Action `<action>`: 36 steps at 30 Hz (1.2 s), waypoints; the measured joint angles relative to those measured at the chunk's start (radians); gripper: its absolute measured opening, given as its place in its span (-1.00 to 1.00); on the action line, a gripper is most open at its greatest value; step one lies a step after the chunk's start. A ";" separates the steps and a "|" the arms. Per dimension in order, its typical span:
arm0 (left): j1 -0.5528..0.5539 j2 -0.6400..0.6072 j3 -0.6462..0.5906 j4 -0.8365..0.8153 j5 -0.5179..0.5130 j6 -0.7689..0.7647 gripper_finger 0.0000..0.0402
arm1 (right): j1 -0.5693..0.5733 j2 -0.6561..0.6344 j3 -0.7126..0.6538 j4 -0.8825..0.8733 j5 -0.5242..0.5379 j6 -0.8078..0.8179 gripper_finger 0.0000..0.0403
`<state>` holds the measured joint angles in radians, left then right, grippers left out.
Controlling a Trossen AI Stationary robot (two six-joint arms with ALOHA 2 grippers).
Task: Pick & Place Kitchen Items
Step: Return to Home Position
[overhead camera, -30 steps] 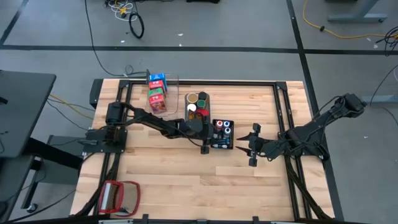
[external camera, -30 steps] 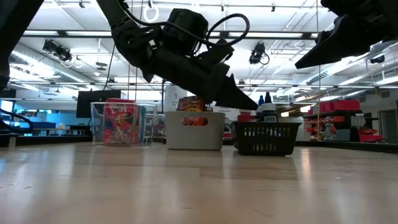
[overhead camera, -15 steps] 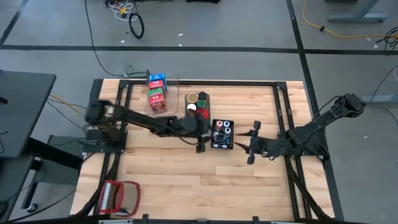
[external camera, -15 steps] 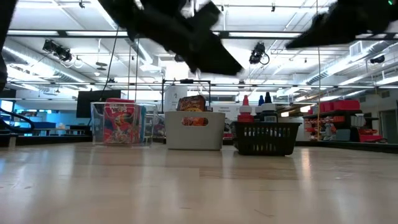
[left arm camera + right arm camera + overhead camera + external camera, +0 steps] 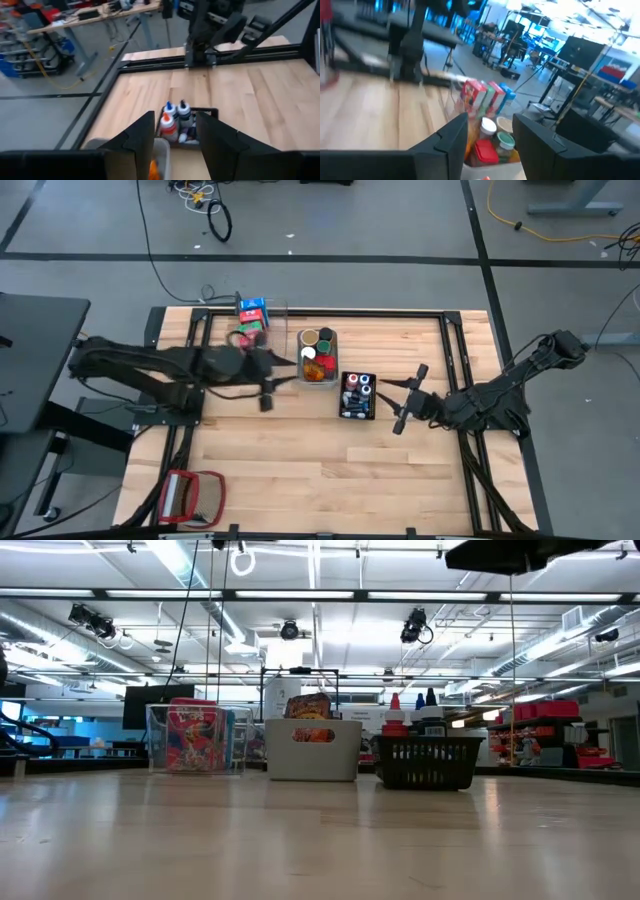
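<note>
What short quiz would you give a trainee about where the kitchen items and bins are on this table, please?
1. True or false: the small bottles stand in the black bin.
2. Which bin holds the cartons? A, the clear bin; B, the grey bin; C, the black bin.
3. What does the left gripper or the right gripper hold?
Key: 1 true; 2 A; 3 nothing, both are open.
</note>
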<state>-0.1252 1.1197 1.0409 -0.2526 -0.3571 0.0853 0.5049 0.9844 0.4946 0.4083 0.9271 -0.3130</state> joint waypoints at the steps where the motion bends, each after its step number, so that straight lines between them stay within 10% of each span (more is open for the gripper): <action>1: -0.006 -0.028 0.000 -0.030 -0.018 0.000 -0.25 | 0.000 0.000 0.000 0.028 0.000 0.017 -0.18; 13: -0.033 -0.307 -0.342 -0.034 -0.276 -0.132 -0.24 | 0.008 -0.207 0.000 -0.117 -0.267 0.144 -0.18; 24: -0.033 -0.636 -0.761 0.274 -0.250 -0.146 -0.25 | -0.033 -0.392 -0.031 -0.427 -0.628 0.256 -0.18; 36: -0.033 -0.884 -0.822 0.321 -0.216 -0.007 -0.25 | -0.102 -0.624 -0.255 -0.327 -0.822 0.198 -0.18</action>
<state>-0.1581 0.2355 0.2184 0.0682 -0.5729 0.0783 0.4031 0.3601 0.2391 0.0818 0.1048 -0.1153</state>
